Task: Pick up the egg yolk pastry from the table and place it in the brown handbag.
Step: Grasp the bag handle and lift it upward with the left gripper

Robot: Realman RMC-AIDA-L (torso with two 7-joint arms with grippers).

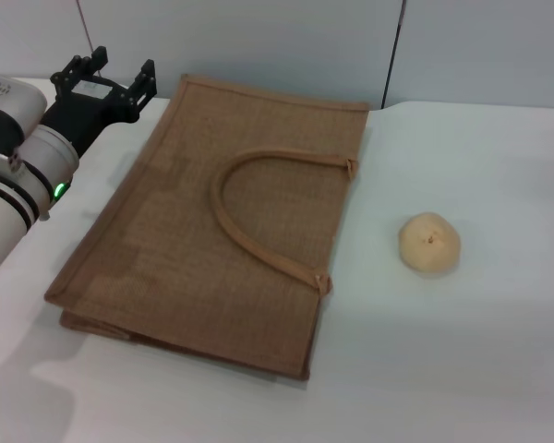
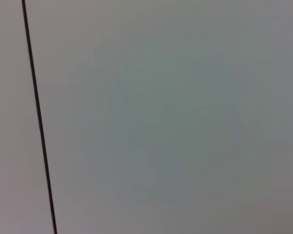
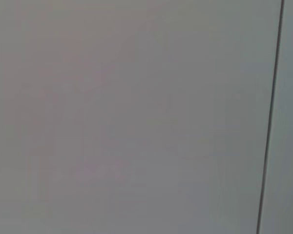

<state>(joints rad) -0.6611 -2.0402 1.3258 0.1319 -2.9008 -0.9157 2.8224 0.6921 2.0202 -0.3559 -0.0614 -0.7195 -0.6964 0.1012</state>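
Your right hand is out of view; your left hand point(image 1: 103, 76) hangs open beside the flat brown handbag point(image 1: 231, 221), the egg yolk pastry point(image 1: 429, 244) alone on open table point(image 1: 480, 351).

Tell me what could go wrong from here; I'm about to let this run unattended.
1. The handbag lies flat on the table, its mouth closed, so the pastry may just land on top and roll off.
2. The pastry looks soft; a tight grip could crush it.
3. The left gripper, jaws open, is at the bag's far left corner, away from the pastry; reaching across could snag a handle. The right gripper is out of view.
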